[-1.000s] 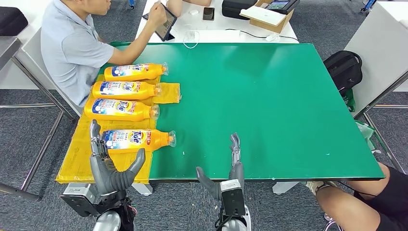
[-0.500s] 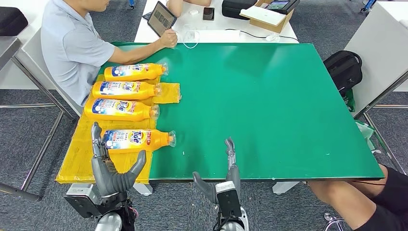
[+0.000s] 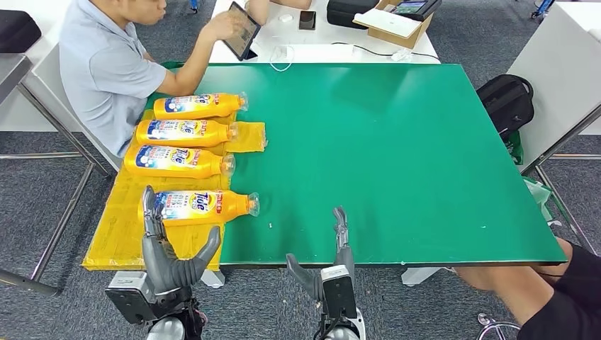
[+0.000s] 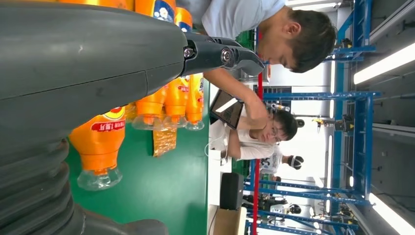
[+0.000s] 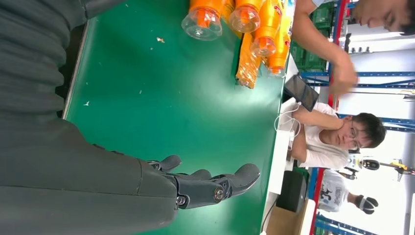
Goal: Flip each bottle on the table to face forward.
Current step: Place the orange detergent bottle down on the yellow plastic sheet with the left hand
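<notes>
While left hand (image 3: pixel 169 255) covers nearest bottle (image 3: pixel 202 205) base, labels blurred, far caps apart.

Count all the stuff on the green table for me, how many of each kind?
Orange bottles: 4
Yellow mats under the bottles: 1
Total: 5
</notes>
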Tool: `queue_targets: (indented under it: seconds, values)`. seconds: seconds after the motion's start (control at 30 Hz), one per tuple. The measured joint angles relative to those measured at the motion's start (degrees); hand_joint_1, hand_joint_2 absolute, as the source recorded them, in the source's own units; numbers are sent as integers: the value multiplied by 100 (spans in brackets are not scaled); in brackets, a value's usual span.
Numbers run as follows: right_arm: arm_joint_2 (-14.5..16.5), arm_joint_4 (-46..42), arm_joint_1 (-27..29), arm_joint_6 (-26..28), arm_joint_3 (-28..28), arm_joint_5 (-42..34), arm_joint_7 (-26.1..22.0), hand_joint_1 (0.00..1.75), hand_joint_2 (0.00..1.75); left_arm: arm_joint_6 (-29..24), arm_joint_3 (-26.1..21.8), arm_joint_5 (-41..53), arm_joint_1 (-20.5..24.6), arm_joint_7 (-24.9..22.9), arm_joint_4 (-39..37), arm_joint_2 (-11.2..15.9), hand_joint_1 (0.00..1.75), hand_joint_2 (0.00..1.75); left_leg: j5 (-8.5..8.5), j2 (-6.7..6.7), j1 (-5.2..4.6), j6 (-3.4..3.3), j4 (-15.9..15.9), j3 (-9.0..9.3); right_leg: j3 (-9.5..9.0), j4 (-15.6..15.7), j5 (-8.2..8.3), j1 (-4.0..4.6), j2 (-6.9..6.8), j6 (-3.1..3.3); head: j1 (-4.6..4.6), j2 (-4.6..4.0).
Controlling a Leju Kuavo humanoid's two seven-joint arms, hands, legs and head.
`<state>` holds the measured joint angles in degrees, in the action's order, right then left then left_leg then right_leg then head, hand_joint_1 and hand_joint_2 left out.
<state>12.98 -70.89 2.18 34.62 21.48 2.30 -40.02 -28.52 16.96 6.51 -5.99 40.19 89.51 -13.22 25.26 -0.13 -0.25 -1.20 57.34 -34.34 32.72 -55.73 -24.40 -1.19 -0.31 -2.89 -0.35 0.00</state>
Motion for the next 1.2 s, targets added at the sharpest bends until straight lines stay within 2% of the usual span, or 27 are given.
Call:
queue_targets:
  seconds: [0.77,0.93,1.2]
  values:
    - [-63,24,-26,227,142,17,-2,0,175,-50,162,-109,55,0,-70,0,0,175,0,0,0,0,0,0,0,0,0,0,0,0,1,0]
    - [-113,-299,-16,270,205,88,-2,0,175,-145,111,-291,258,0,-69,0,0,175,-1,0,0,0,0,2,-1,-1,0,0,0,0,0,0]
    - [-138,-600,74,129,149,161,-2,0,175,-94,-40,-116,317,-1,-63,-7,0,175,-1,1,0,0,0,1,-1,0,0,0,0,0,-1,0]
